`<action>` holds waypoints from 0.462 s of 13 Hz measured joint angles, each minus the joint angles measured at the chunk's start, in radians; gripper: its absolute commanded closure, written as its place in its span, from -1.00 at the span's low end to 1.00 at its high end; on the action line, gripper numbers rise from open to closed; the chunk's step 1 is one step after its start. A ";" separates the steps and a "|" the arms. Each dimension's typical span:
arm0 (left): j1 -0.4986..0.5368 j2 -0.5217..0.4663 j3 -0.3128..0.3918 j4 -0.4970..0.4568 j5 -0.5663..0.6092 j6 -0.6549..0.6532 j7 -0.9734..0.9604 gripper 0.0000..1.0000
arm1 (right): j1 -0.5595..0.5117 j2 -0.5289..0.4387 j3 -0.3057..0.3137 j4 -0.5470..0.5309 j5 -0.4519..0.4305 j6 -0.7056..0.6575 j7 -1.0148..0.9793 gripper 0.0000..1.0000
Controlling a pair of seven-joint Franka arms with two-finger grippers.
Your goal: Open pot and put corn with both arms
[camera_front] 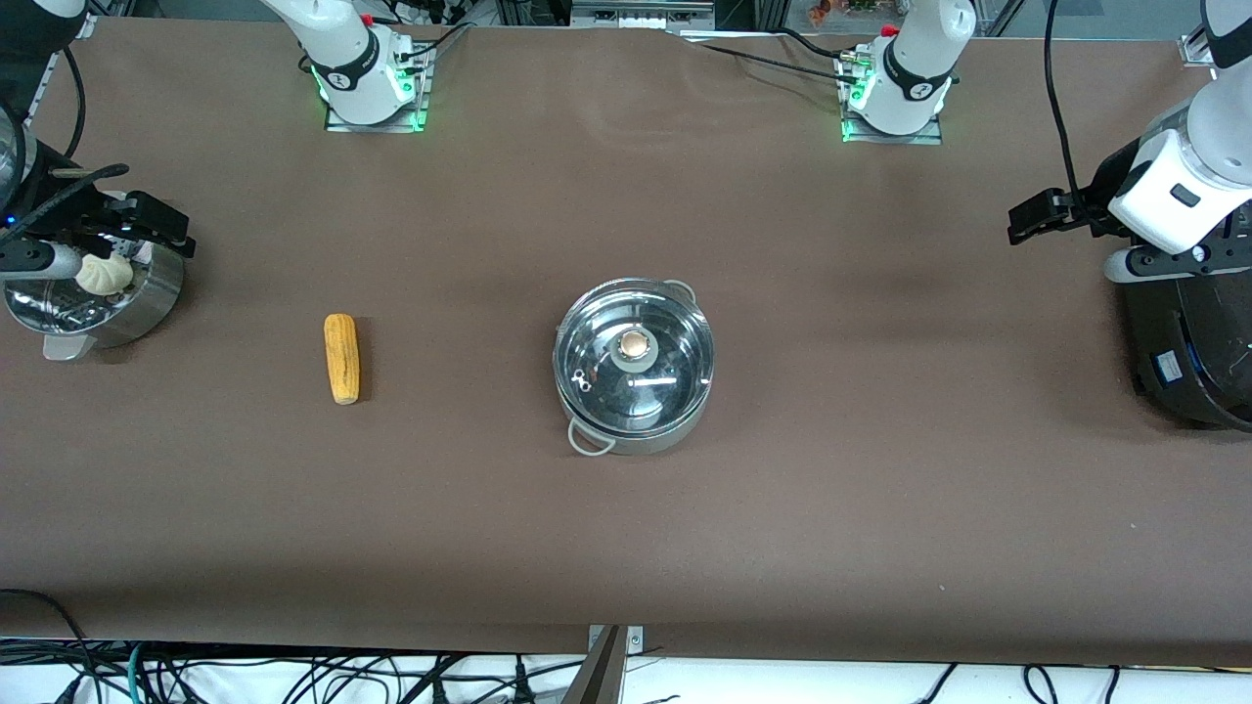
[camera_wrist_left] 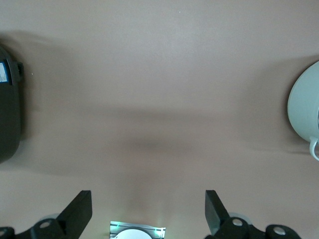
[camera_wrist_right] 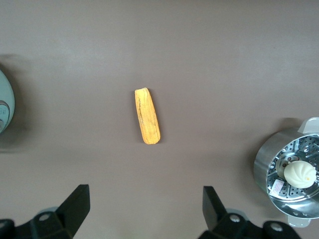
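The steel pot [camera_front: 634,411] stands mid-table with its glass lid [camera_front: 675,342] on and the knob [camera_front: 635,344] on top. The corn [camera_front: 341,358] lies on the table beside it, toward the right arm's end. It also shows in the right wrist view [camera_wrist_right: 147,116]. My right gripper [camera_front: 161,227] is open and empty, up in the air by the steamer; its own view [camera_wrist_right: 146,209] shows the fingers wide apart. My left gripper [camera_front: 1039,217] is open and empty, up in the air beside the black cooker. Its own view [camera_wrist_left: 148,211] shows the pot's edge [camera_wrist_left: 304,112].
A perforated steel steamer [camera_front: 147,298] with a white bun [camera_front: 103,274] stands at the right arm's end; it also shows in the right wrist view [camera_wrist_right: 266,172]. A big black cooker [camera_front: 1193,342] stands at the left arm's end. Brown table lies between them.
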 measured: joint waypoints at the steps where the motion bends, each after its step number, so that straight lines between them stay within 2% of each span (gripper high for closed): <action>1: -0.002 0.001 -0.001 0.000 0.000 0.000 -0.005 -1.00 | 0.000 0.000 0.000 0.000 0.000 0.000 0.000 -1.00; 6: -0.004 0.009 -0.002 0.001 0.000 0.000 -0.008 -1.00 | 0.000 0.012 0.000 -0.004 0.000 -0.016 0.000 -1.00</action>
